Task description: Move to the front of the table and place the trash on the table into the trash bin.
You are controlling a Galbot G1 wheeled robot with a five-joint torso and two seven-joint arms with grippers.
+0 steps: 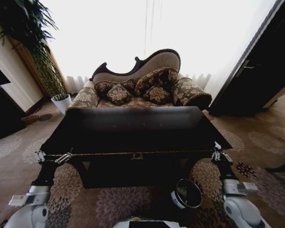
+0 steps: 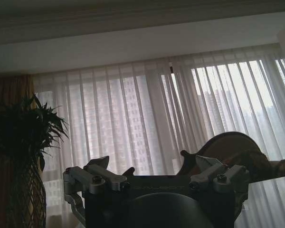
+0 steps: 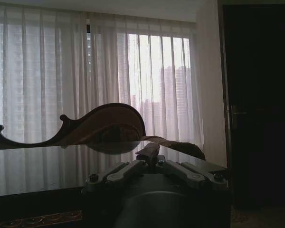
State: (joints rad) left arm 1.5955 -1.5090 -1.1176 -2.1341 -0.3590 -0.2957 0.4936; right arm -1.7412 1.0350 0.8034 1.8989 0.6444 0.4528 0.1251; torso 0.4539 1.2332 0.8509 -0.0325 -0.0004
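The black table [image 1: 133, 137] with gold edge trim stands straight ahead, its glossy top dark and catching window glare. The trash is in my right gripper. A round black trash bin [image 1: 187, 194] sits on the carpet by the table's front right leg, close to my base. My left gripper [image 1: 54, 156] [image 2: 154, 173] is held up at the table's front left corner, open and holding nothing. At the front right corner my right gripper [image 1: 217, 153] [image 3: 149, 151] is shut and holds the trash. The tabletop [image 3: 38, 171] shows just beyond it.
An ornate sofa [image 1: 142, 88] with patterned cushions stands behind the table. A white plant pot [image 1: 61, 102] and tall plant are at the back left, and a dark door [image 1: 256, 71] is on the right. Patterned carpet lies open on both sides of the table.
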